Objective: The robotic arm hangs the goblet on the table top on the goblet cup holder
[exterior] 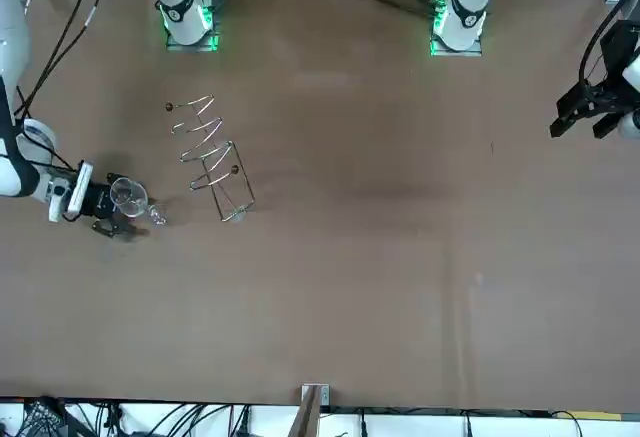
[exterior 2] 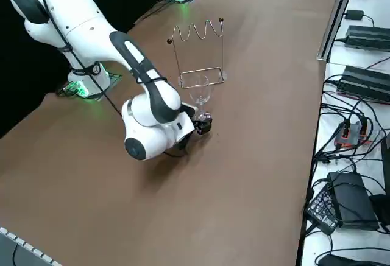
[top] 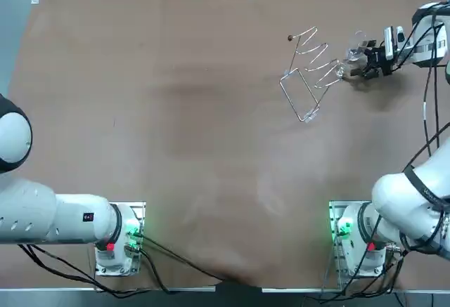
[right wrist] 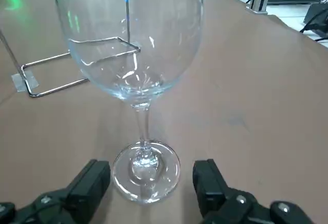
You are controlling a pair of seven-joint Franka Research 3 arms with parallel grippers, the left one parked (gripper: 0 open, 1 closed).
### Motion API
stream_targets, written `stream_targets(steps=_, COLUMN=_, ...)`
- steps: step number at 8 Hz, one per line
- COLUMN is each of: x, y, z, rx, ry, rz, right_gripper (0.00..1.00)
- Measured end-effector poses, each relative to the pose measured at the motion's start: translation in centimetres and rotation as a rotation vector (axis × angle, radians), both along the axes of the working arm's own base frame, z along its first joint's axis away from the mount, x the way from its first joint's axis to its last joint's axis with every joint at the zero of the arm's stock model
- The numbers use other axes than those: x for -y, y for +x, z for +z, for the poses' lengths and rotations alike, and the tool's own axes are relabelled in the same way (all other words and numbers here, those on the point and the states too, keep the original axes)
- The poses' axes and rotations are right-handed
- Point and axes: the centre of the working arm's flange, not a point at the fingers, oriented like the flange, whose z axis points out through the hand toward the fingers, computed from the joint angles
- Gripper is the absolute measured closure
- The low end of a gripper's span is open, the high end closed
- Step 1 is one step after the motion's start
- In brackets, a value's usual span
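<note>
- At about 2 o'clock on the worktop in the overhead view, the right gripper sits low over the surface, reaching in from 3 o'clock.
- Its fingers are spread and released. One stands on each side of the foot of the goblet, with a strip of worktop showing between the foot and each finger.
- The goblet stands upright on its foot on the worktop, not on the rack.
- The holder, a bent-wire rack with a zigzag top rail and a rectangular base frame, stands just beside the goblet at its 9 o'clock, apart from it.
- Small dark knobs cap the wire ends of the holder.
- The surface is plain brown and matte, with nothing between goblet and holder.
- A green light glows at the working arm's base, at 5 o'clock on the worktop.
- Beyond the worktop's edge in the right side view run a metal rail, flat black boxes and loose cables on a pale surface.
- The wrist view cuts off the goblet's rim and shows only the holder's base frame and part of its upright wires, partly through the bowl.
- From overhead the clear glass is faint against the brown.
</note>
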Motion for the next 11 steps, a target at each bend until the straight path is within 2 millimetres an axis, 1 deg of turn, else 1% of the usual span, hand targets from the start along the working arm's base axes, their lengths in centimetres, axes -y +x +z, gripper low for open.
stream_targets(steps=4, x=-0.5, y=0.2, z=0.0, rx=0.004, ry=0.006, rz=0.000, right_gripper=0.00)
stream_targets(steps=8, x=-2.0, y=0.8, z=-0.1, rx=0.008, ry=0.013, rz=0.000, right_gripper=0.00)
stream_targets(steps=11, x=-2.5, y=0.9, z=-0.3, rx=0.013, ry=0.008, rz=0.009, right_gripper=0.00)
